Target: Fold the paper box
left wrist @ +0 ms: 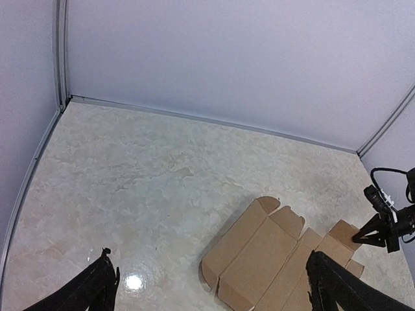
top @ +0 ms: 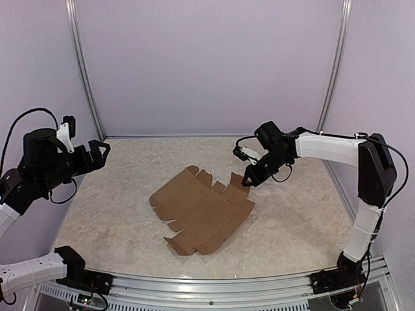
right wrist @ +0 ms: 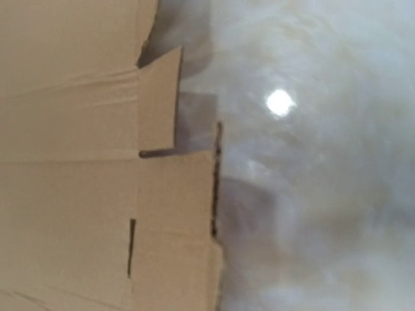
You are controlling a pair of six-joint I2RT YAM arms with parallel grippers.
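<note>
Looks barely started: paper box (top: 202, 210) mostly flat mid-frame, only upper-right flap (top: 237, 179) lifted beside closed right gripper (top: 248, 180), pinch unclear; left gripper (top: 102, 152) spread wide far left; all folds pending.

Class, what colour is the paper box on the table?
The paper box is plain brown, unmarked; clearest from the top external view.

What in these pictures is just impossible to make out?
Top view: whether the right tool really pinches the raised flap of the paper box is too small to tell.
Right wrist view: the cardboard is so close that it blurs, and that tool's own fingers do not show.
Left wrist view: the bottom edge cuts off the box's near part and most of the left tool.
</note>
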